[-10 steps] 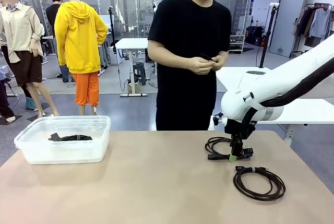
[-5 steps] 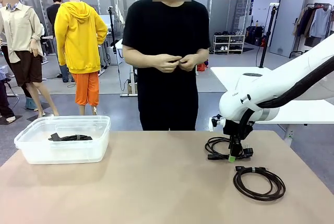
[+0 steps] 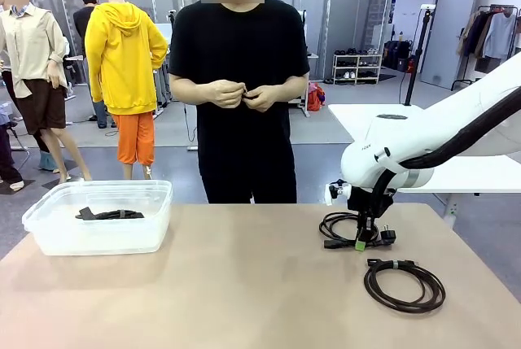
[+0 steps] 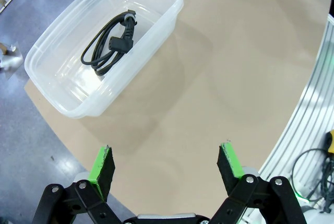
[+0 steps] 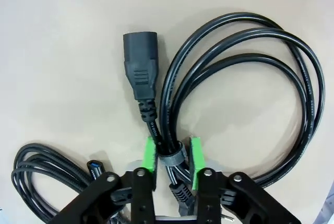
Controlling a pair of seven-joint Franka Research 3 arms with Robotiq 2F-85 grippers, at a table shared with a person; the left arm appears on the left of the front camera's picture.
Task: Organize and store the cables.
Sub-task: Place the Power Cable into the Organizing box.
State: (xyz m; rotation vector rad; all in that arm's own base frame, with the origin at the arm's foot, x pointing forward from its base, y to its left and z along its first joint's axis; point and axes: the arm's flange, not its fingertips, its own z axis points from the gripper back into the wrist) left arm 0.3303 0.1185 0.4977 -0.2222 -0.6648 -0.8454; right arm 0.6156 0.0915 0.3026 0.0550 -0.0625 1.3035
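Note:
A coiled black cable (image 3: 339, 225) lies on the table at the right, and my right gripper (image 3: 359, 242) is shut on it from above. In the right wrist view the green pads (image 5: 150, 155) pinch the tied part of that cable (image 5: 245, 33), with its black plug (image 5: 140, 72) lying beside the loops. A second coiled cable (image 3: 404, 283) lies nearer the front edge, and its loops (image 5: 42, 169) also reach into the right wrist view at the lower left. My left gripper (image 4: 166, 157) hangs open above the table near a clear bin (image 4: 57, 106) that holds another cable (image 4: 109, 44).
The clear plastic bin (image 3: 155, 227) stands at the table's left. A person in a black shirt stands at the far edge with both hands (image 3: 244, 95) together at chest height. Bare tabletop lies between the bin and the cables.
My right gripper has shut on the tied part of the far coil. The person has stepped toward picture left. The left arm has not moved.

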